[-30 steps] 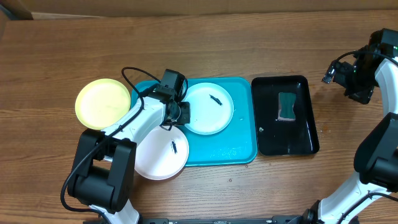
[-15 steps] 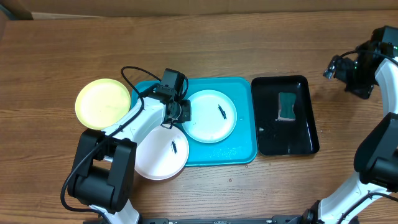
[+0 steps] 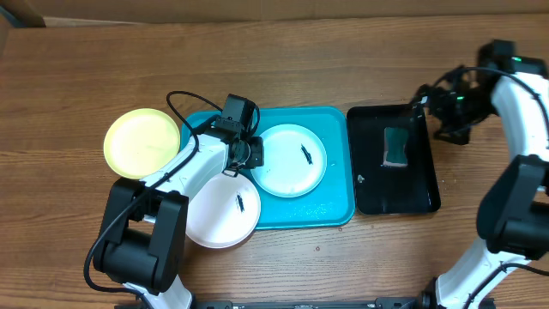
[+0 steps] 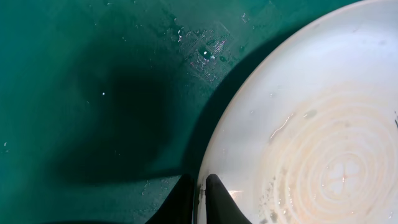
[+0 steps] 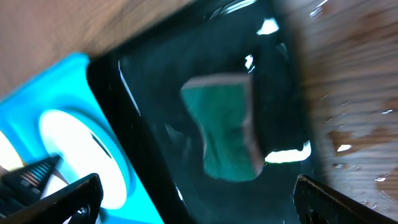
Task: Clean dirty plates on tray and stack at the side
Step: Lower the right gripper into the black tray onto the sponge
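A pale blue plate (image 3: 292,160) with a small dark smear lies on the turquoise tray (image 3: 334,184). My left gripper (image 3: 255,155) is shut on its left rim; in the left wrist view the fingers (image 4: 200,198) pinch the rim of the plate (image 4: 311,124) over the tray (image 4: 87,81). A white plate (image 3: 219,215) with a smear lies at the tray's front left corner, partly off it. A yellow-green plate (image 3: 141,143) lies on the table left of the tray. My right gripper (image 3: 433,107) is open and empty over the black tray's far right corner.
A glossy black tray (image 3: 410,184) stands right of the turquoise one and holds a green sponge (image 3: 395,146). The right wrist view shows the sponge (image 5: 227,124) in the black tray (image 5: 149,118) between the open fingers (image 5: 199,205). Water drops lie on the table.
The left gripper has slid the pale blue plate slightly toward the front on the tray. The right arm has moved left, from off the table's right side to over the black tray's corner.
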